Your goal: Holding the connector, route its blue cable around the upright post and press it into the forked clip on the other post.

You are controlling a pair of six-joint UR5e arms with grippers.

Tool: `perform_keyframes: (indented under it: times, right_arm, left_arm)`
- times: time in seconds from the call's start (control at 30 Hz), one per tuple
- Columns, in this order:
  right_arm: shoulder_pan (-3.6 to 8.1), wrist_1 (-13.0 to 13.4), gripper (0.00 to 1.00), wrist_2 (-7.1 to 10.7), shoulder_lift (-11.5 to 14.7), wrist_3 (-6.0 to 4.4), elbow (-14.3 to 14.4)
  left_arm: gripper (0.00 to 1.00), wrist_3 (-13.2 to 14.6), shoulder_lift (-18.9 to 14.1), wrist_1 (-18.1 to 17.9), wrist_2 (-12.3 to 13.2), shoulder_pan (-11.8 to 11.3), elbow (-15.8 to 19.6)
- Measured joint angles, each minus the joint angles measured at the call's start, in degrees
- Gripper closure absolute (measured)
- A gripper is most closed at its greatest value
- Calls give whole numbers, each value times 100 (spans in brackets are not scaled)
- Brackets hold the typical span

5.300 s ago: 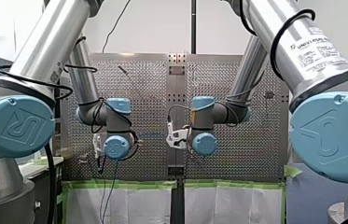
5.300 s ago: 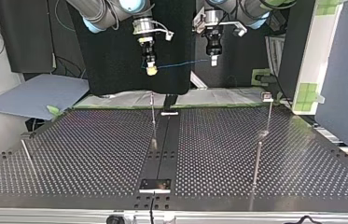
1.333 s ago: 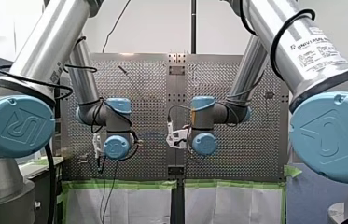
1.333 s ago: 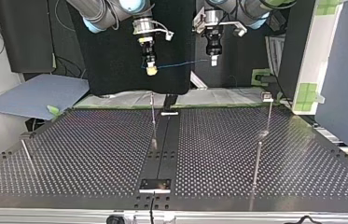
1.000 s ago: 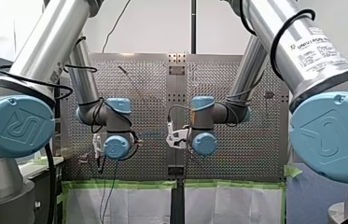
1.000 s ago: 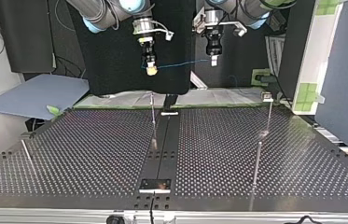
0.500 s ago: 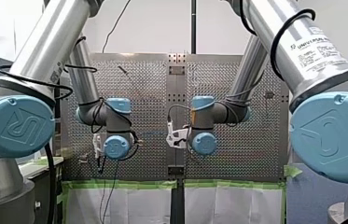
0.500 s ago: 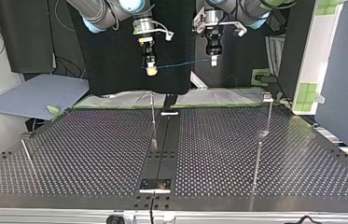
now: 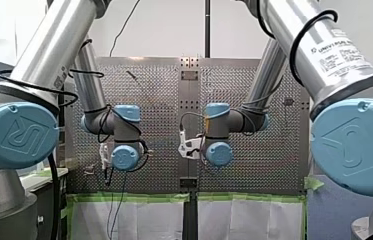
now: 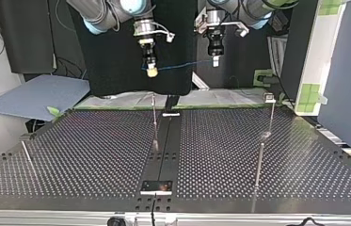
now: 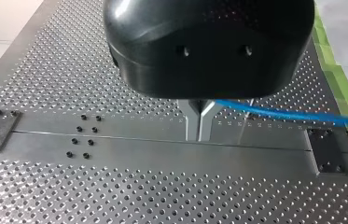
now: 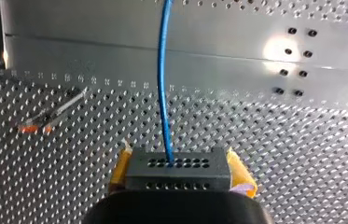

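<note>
A black connector (image 12: 177, 175) sits between the yellow pads (image 12: 240, 171) of my right gripper (image 12: 179, 161), which is shut on it. The blue cable (image 12: 163, 84) leaves the connector and runs straight ahead. In the top view it hangs taut, high above the table, from my right gripper (image 10: 151, 68) to my left gripper (image 10: 215, 60). My left gripper (image 11: 199, 135) has its metal fingers shut on the cable (image 11: 293, 113), which trails off to one side. Below them stand a thin upright post (image 10: 155, 123) near the middle and a post with a small block head (image 10: 270, 115) at the top view's right.
Two more thin posts stand on the perforated table (image 10: 93, 155): one near the front at the top view's right (image 10: 258, 169), one at its left (image 10: 27, 157). A dark centre rail (image 10: 166, 150) with a small plate (image 10: 156, 187) runs down the middle. Green tape edges the far side.
My right arm's wrist has shifted very slightly. Both grips and the stretched cable look the same as before.
</note>
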State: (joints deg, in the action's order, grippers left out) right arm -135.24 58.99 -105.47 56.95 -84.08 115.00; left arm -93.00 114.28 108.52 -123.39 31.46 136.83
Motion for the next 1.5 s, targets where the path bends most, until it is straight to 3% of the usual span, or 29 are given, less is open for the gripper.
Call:
perform_keyframes:
  times: [0.23,0.47,0.83,0.97,1.17,1.27,1.5]
  right_arm:
    - [176,-277,100,-168,-263,37,-275]
    - [194,-641,100,-184,-334,39,-575]
    - [205,-1152,100,-185,-359,34,-619]
    - [191,-1318,100,-212,-314,-59,-698]
    - [191,-1286,100,-97,-60,-273,-726]
    - [202,-1280,100,-57,77,-329,-736]
    - [224,-1530,100,231,422,-480,-1002]
  left_arm:
    - [100,244,143,267,-37,68,-106]
    - [100,314,157,585,-40,72,-114]
    - [100,316,162,1095,-40,71,-118]
    - [100,230,123,1107,-43,45,-212]
    - [100,-24,-116,1296,-110,-1,-468]
    - [100,-163,-255,1433,-209,-53,-609]
    - [100,-317,-619,1796,-557,-143,-877]
